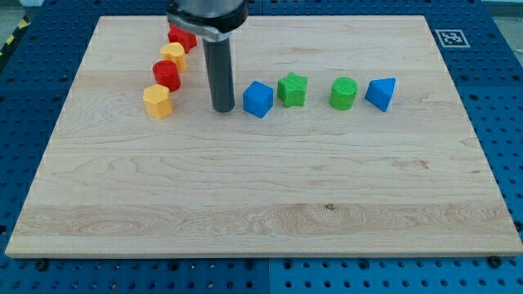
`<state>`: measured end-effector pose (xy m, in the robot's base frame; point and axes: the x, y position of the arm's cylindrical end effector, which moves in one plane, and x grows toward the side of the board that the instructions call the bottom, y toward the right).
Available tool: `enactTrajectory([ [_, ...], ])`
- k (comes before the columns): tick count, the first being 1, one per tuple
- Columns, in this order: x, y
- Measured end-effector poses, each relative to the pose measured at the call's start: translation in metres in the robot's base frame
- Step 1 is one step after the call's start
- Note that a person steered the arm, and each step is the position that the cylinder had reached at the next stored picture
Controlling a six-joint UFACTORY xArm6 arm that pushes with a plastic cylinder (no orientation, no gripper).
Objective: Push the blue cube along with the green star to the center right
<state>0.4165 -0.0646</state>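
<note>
The blue cube (258, 99) sits on the wooden board (261, 204) a little above the middle. The green star (292, 89) stands just to its right, almost touching it. My tip (223, 109) rests on the board just left of the blue cube, with a small gap between them. The dark rod rises from it toward the view's top.
A green cylinder (344, 93) and a blue triangular block (381, 93) stand right of the star in the same row. At upper left a curved line holds a red block (182, 37), a yellow block (173, 56), a red block (167, 74) and a yellow block (158, 101).
</note>
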Motion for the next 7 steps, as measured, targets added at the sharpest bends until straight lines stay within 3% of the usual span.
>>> enactTrajectory([
  [3, -0.034, 0.063],
  [7, -0.037, 0.150],
])
